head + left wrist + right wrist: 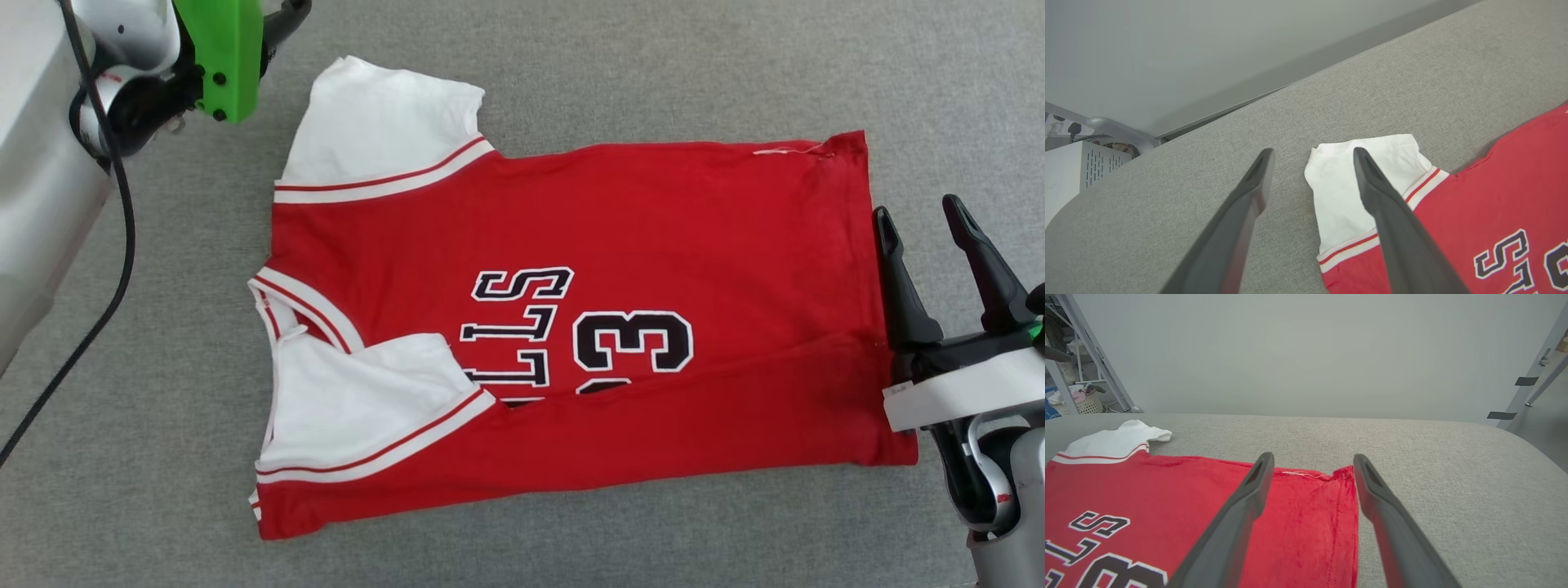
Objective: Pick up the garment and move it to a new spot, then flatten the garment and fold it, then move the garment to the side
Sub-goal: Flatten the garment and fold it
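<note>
The garment [653, 220], a red jersey with white sleeves and black lettering, lies flat on the grey table [571, 65], collar to the left and hem to the right. Its near long edge is folded up over the lower part of the letters and number. My left gripper [282, 20] hovers open at the far left, above the far white sleeve [1339, 179], holding nothing. My right gripper [922, 224] stands open just off the hem's right edge; in the right wrist view the hem corner [1343, 477] lies between its fingers [1241, 506], with nothing gripped.
A black cable [122, 245] hangs down the left side beside my pale left arm. The table's far edge [1274, 87] meets a plain wall. A white vented cabinet [1069, 171] stands off the left end. A laundry basket [1088, 402] and metal posts [1535, 367] stand beyond.
</note>
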Robot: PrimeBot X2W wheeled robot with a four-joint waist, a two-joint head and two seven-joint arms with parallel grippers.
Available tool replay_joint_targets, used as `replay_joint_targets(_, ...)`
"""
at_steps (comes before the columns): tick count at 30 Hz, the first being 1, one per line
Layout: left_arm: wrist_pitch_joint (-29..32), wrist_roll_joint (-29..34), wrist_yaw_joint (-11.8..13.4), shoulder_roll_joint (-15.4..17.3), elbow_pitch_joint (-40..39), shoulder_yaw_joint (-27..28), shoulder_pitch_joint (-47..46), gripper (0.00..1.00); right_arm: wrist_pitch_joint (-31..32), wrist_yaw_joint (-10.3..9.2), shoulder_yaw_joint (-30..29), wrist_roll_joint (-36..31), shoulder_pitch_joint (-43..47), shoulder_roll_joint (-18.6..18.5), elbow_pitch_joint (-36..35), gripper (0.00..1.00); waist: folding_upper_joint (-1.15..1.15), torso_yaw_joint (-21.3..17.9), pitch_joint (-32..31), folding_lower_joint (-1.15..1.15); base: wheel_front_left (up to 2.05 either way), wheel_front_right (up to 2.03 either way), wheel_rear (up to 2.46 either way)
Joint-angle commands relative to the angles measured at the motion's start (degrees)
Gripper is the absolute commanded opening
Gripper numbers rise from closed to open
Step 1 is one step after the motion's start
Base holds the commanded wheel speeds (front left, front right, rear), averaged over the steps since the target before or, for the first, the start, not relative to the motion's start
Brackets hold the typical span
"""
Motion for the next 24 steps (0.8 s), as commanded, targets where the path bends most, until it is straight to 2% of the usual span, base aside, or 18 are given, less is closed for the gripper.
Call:
replay_joint_targets(1,2.7,-1.1,-0.5,-0.6,1.1,-0.4,-1.9,1.0,-0.5,-0.03,0.1,-0.4,-1.2,0.1,-0.4,1.0,0.0,-3.3,4.5,-0.01,0.0,0.0,0.0)
replay_joint_targets(4,8.6,-2.6,-1.1,-1.0,3.1,-1.4,-4.8,1.0,-0.8,-0.03,0.6,-0.5,-2.5,0.1,-0.4,1.0,0.0,-4.4,6.6,-0.01,0.0,0.0,0.0)
replay_joint_targets(8,13.4,-2.4,-1.4,-1.4,5.4,-3.2,-7.2,1.0,-1.2,-0.03,1.4,-0.3,-4.1,0.2,-0.2,1.0,0.0,-5.6,9.1,-0.01,0.0,0.0,0.0)
replay_joint_targets(13,15.9,-0.5,-1.6,-1.7,9.2,-6.0,-8.7,1.0,-2.2,-0.03,2.7,0.1,-6.7,0.1,0.8,1.0,0.0,-7.2,12.3,-0.01,0.0,0.0,0.0)
replay_joint_targets(20,17.6,-0.5,-1.7,-2.1,13.3,-8.5,-6.2,1.0,-3.1,-0.03,3.2,1.0,-7.3,-0.2,2.4,1.0,0.0,-7.4,12.9,-0.01,0.0,0.0,0.0)
replay_joint_targets(21,17.9,-0.7,-1.7,-2.2,13.5,-8.8,-5.9,0.38,-3.2,-0.03,3.2,1.1,-7.3,-0.3,2.6,1.0,0.0,-7.3,12.8,-0.01,0.0,0.0,0.0)
replay_joint_targets(22,17.8,-0.9,-1.8,-2.3,13.6,-9.0,-5.7,0.0,-3.3,-0.03,3.1,1.3,-7.4,-0.4,2.8,1.0,0.0,-7.1,12.7,-0.01,0.0,0.0,0.0)
replay_joint_targets(24,17.3,-1.3,-1.8,-2.5,13.6,-9.1,-5.6,0.0,-3.5,-0.03,2.9,1.6,-7.7,-0.7,3.1,1.0,0.0,-6.8,12.2,-0.01,0.0,0.0,0.0)
